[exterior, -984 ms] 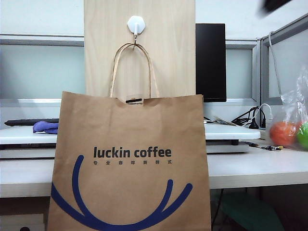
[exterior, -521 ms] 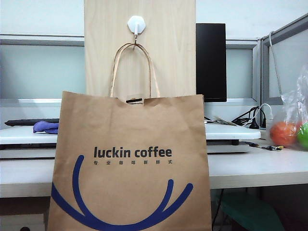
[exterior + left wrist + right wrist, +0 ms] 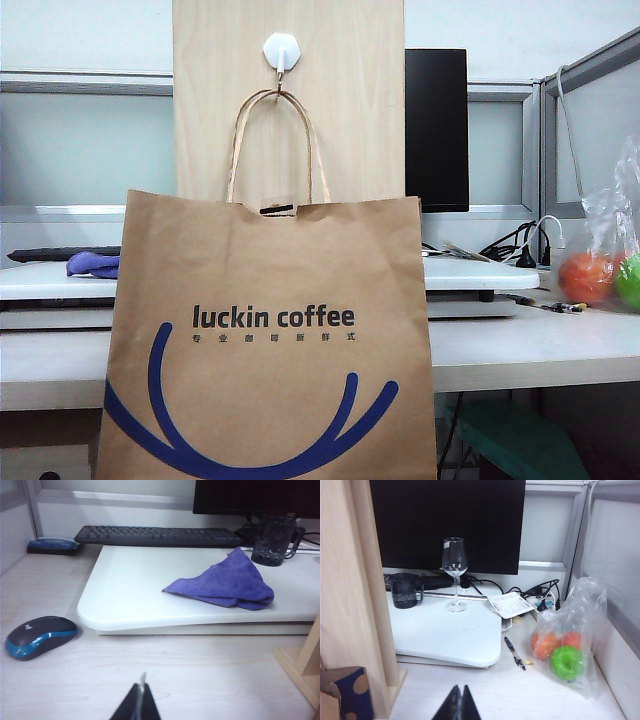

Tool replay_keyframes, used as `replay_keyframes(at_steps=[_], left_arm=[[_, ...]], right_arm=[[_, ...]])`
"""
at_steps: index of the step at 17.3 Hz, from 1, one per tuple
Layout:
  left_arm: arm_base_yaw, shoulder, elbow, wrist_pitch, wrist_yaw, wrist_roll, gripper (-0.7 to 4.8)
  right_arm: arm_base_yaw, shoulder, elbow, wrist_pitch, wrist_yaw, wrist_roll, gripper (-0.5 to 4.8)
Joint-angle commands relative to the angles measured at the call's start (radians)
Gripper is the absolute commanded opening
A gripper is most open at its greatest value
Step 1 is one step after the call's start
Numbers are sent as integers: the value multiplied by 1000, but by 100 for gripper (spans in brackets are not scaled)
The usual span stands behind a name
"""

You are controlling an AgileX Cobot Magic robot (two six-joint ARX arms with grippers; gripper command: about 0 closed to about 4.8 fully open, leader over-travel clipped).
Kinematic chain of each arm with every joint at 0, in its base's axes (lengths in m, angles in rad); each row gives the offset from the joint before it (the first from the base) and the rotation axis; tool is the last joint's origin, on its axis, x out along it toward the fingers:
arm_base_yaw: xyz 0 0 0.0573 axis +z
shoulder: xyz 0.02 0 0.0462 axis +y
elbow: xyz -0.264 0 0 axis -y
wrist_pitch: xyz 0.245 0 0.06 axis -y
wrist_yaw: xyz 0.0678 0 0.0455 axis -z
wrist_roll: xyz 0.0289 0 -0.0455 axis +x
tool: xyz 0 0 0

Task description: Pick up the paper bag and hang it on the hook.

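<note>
The brown paper bag (image 3: 270, 330) with "luckin coffee" lettering hangs by its twisted handle (image 3: 275, 140) from the white hexagonal hook (image 3: 282, 50) on the wood-grain board (image 3: 350, 100). It fills the front of the exterior view, where neither gripper shows. My left gripper (image 3: 141, 692) is shut and empty above the desk, near the mouse and the purple cloth. My right gripper (image 3: 461, 690) is also shut and empty, over the desk beside the board (image 3: 350, 580). A corner of the bag (image 3: 345, 695) shows at that view's edge.
A purple cloth (image 3: 225, 582) lies on a white raised platform (image 3: 130, 610). A mouse (image 3: 37, 636), keyboard (image 3: 155, 534) and dark cup (image 3: 272, 540) are nearby. A wine glass (image 3: 455, 572), a pen (image 3: 515, 653), a monitor (image 3: 450, 520) and a plastic bag of fruit (image 3: 567, 640) are on the right.
A dark blurred arm at the top right of the exterior view one second ago has gone out of view. The bag stays hanging on the hook.
</note>
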Motion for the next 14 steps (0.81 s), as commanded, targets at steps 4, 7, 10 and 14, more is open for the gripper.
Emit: replay_keyframes(at_steps=[4,7,10,14], left_arm=[[1,0,1,10,6,4,-6],[1,0,1,10,6,4,-6],[1,0,1,10,6,4,-6],[2,0,1,10,7,4,-6]], right_arm=[[2,0,3,0,-3,-3,11],[3,0,3,1,-4,-3,11],[-225,6,-18,38,-39,0,11],[-621,0,-237,365,-317,11,12]])
